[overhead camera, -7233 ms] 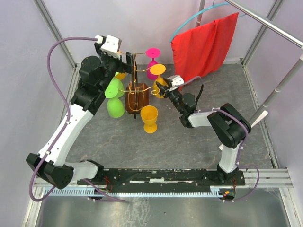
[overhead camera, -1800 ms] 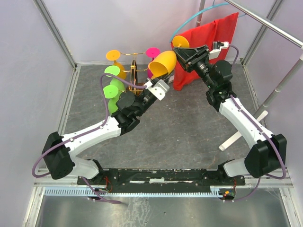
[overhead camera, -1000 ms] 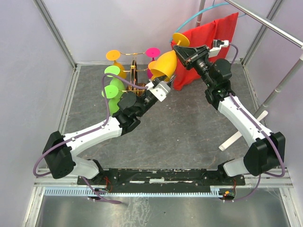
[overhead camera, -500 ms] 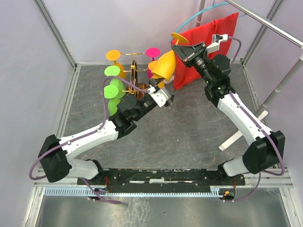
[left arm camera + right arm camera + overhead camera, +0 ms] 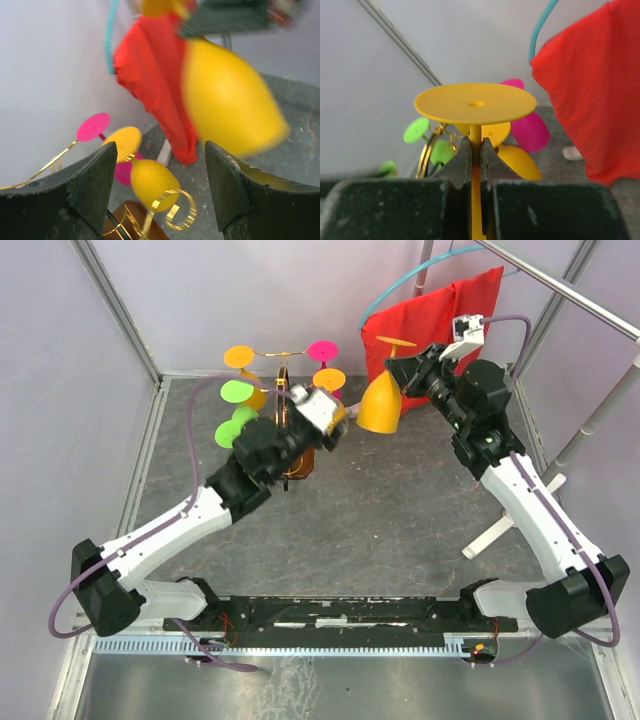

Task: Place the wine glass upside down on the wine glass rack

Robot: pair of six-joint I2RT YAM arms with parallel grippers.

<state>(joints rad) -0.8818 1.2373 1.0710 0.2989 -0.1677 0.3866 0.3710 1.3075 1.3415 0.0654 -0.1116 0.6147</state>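
Now my right gripper [image 5: 475, 150] is clamped on the thin stem of the glass [image 5: 381, 405], which hangs in the air, foot up and bowl down, just right of the rack [image 5: 284, 375]. My left gripper [image 5: 159, 150] has its jaws apart and holds nothing, between rack and bowl. I judge the carry to the rack is in hand. Next I must slide the stem into a free scroll so the flat foot catches. The glass looks like smooth yellow plastic, with an egg-shaped bowl and a disc foot. The rack is thin curled gold wire.
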